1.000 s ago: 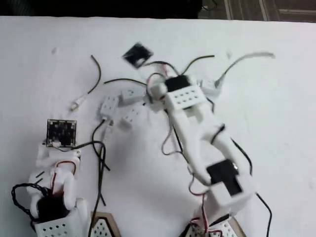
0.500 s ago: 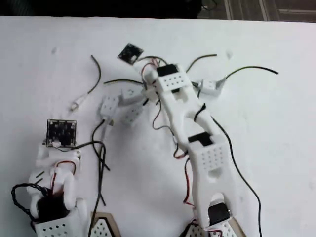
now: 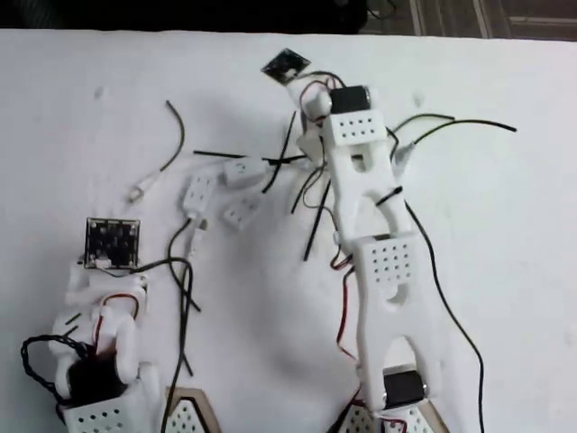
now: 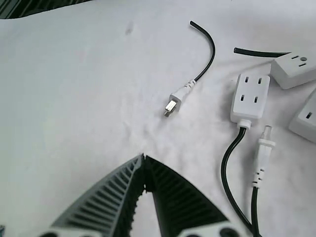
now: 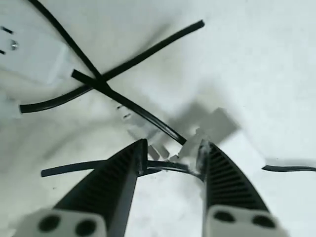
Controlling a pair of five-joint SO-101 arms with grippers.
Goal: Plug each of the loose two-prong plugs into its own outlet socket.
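Observation:
Three white outlet sockets (image 3: 200, 191) (image 3: 242, 170) (image 3: 242, 212) lie left of centre. One loose white two-prong plug (image 4: 175, 101) on a short black cord lies ahead of my left gripper (image 4: 144, 165), which is shut and empty. A second plug (image 4: 261, 150) rests beside the nearest socket (image 4: 251, 96). My right gripper (image 5: 170, 148) hangs to the right of the sockets, its jaws closed on a small white plug (image 5: 163, 149) whose black cord (image 5: 128, 106) trails away. Another white plug (image 5: 232, 140) lies just beside it.
Loose black cords (image 3: 311, 225) cross the table around the right arm (image 3: 388, 271). The left arm (image 3: 99, 298) sits at the near left corner. The far table edge (image 3: 180, 32) is well beyond the right gripper. Open white tabletop stretches to the right.
The right arm has swung from over the sockets toward the table's far side, and the cords around it have shifted and turned. The left arm has not moved.

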